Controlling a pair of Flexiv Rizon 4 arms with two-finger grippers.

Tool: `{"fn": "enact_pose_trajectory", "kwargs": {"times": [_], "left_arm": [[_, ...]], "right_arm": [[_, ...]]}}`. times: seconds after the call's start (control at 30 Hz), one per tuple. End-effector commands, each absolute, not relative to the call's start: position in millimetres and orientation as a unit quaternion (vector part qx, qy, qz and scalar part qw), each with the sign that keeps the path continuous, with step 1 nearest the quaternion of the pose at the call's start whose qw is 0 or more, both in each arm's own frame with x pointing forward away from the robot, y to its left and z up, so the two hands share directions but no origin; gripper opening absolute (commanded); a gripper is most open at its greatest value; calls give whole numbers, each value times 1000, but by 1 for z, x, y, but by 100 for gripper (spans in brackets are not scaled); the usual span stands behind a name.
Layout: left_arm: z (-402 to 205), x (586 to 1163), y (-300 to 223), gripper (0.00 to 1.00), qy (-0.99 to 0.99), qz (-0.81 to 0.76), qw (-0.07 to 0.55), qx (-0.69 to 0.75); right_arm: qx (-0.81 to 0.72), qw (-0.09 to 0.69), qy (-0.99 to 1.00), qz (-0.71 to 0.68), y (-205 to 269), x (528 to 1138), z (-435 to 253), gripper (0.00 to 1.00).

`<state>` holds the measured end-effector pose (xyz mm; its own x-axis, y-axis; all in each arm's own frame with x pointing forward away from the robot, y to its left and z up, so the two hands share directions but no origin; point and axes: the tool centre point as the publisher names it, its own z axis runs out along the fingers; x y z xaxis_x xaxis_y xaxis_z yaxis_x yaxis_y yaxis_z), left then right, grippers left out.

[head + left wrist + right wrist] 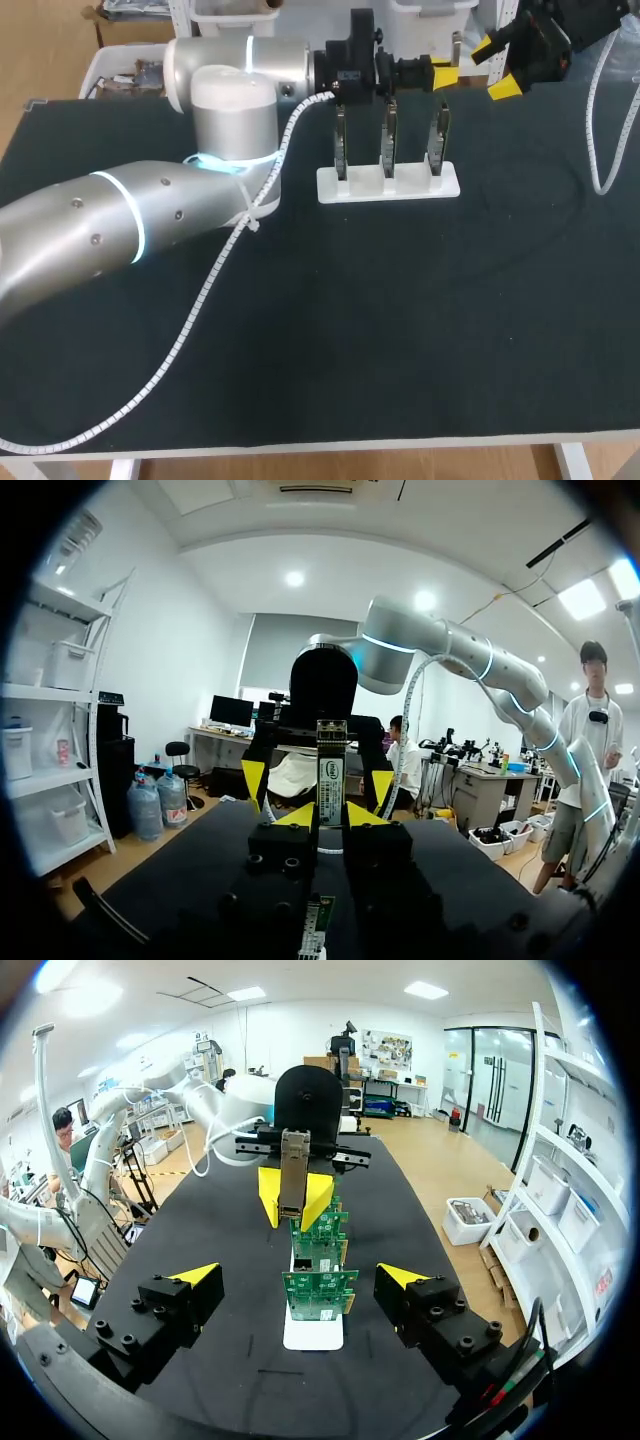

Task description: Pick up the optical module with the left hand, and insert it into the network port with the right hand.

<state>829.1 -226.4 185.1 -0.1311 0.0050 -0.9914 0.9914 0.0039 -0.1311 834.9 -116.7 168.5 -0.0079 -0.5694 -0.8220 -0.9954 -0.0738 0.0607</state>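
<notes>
As far as the pickup goes: looks done to me, the optical module is off the table and up in the air.
Left gripper: clamped on the module, 1 yellow tip on each side, with the module standing crosswise between them.
Where the module hangs: over the far side of the table, out beyond the white stand, touching nothing but those 2 tips.
Right gripper: spread wide with nothing in it. It faces the left one from close by but isn't touching the module.
Handover: not done yet. From the right wrist view the module sits ahead of the spread fingers, roughly centred between them but further out.
Boards: 3 of them upright in a row in the stand, and none has the module in it.
Port: presumably on 1 of those boards, honestly can't tell which is the target from here.
Left to do: the right gripper has to grab the module, the left has to let go, then the module goes down into the port.
Rough progress: I'd call it 1 step of 3. The grab is sorted, the swap is lined up, and the insertion hasn't been started.
</notes>
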Motion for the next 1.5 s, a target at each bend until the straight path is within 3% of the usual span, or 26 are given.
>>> {"fn": "enact_pose_trajectory", "kwargs": {"times": [0.03,1.5], "left_arm": [[185,827,-226,0,534,-528,468,466],[184,828,-228,0,532,-532,465,466]], "right_arm": [[-703,-27,381,600,-118,843,169,100],[-705,1,405,582,-119,844,191,100]]}}
